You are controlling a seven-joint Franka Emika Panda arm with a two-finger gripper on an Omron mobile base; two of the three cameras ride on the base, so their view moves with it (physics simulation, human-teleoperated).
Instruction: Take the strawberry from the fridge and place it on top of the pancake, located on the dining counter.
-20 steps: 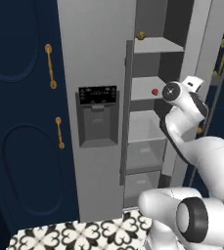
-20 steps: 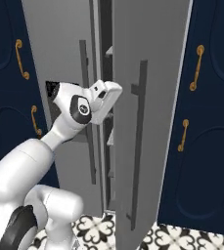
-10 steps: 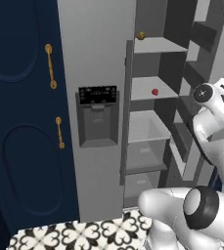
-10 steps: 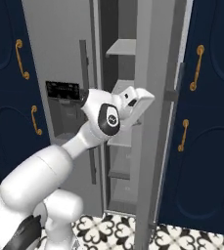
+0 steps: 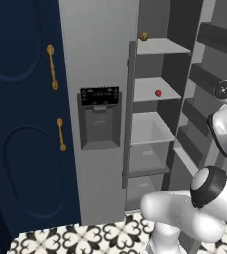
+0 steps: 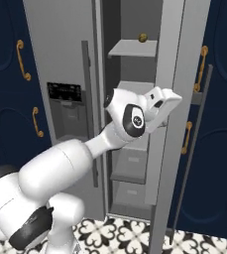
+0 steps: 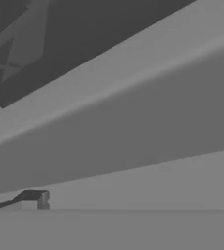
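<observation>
The grey fridge (image 5: pixel 95 54) (image 6: pixel 60 44) stands with its right door (image 6: pixel 178 54) swung open. The strawberry (image 5: pixel 157 93), a tiny dark-red berry, lies on the second shelf inside. In the right base view my gripper (image 6: pixel 167 101) is at the open door's edge, level with that shelf, and my arm covers the shelf there. A single dark fingertip (image 7: pixel 33 199) shows low at the left of the hand view against grey fridge surfaces, so the jaws' stand cannot be read. The pancake and the dining counter are out of view.
A small golden item (image 5: pixel 143 35) (image 6: pixel 142 37) sits on the top shelf. Door shelves (image 5: pixel 204 79) jut from the open door at the right. Navy cabinets with brass handles (image 5: pixel 52 74) (image 6: pixel 21 59) flank the fridge. Patterned floor tiles (image 5: pixel 85 238) lie below.
The right fridge door has swung much wider open, baring the shelves and the strawberry. My hand has gone rightward with the door's edge.
</observation>
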